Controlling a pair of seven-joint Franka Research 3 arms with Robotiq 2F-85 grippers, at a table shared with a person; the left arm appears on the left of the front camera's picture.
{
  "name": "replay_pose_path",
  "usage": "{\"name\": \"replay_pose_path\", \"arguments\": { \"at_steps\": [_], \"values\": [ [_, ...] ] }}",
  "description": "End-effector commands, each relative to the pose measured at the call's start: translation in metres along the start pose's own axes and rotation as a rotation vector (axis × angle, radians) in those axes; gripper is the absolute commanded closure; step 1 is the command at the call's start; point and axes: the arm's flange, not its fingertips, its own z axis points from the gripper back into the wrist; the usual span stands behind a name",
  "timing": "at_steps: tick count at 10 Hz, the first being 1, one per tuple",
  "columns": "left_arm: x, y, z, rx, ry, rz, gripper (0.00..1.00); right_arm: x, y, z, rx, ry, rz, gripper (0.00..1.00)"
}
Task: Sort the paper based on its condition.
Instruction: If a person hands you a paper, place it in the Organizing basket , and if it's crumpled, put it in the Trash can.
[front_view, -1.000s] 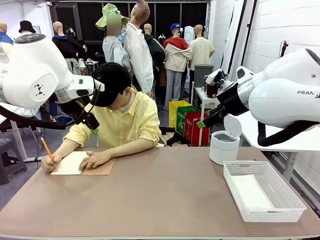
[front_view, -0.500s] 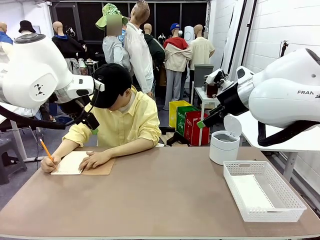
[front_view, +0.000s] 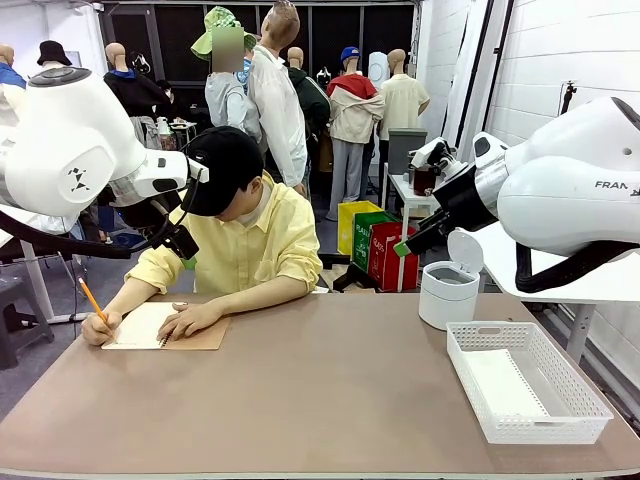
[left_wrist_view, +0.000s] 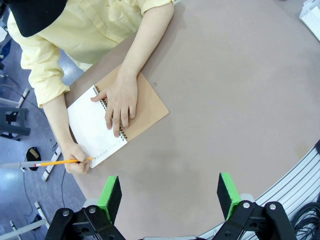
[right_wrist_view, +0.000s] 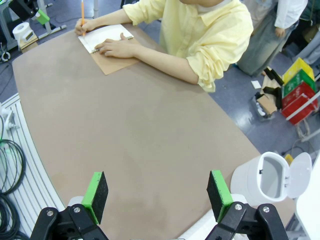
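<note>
The left gripper (left_wrist_view: 168, 189) hangs released over the brown table (left_wrist_view: 240, 100), pads wide apart and empty. The right gripper (right_wrist_view: 157, 194) is just as spread, grasping nothing. Neither has shifted since a second ago. The person's hand (left_wrist_view: 75, 162) holds the pencil (left_wrist_view: 60, 162) on the spiral notebook (left_wrist_view: 92, 127) exactly as before, while the paper (front_view: 505, 385) appears to lie flat inside the white basket (front_view: 500, 327).

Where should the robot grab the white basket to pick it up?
Probably by the rim of one long side wall, coming straight down from above. The basket sits flat and upright on the table, open at the top, with thin mesh walls that open jaws could straddle. It looks too wide to span whole.
</note>
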Motion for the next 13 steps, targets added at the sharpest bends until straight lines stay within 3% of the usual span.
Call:
{"name": "replay_pose_path", "arguments": {
  "at_steps": [1,13],
  "values": [
    [-0.0002,0.001,0.0006,0.0,-0.005,0.003,0.0,0.0003,0.0008,-0.0005,-0.005,0.003,0.002,0.0],
    [-0.0002,0.001,0.0006,0.0,-0.005,0.003,0.0,0.0003,0.0008,-0.0005,-0.005,0.003,0.002,0.0]
  ]
}}
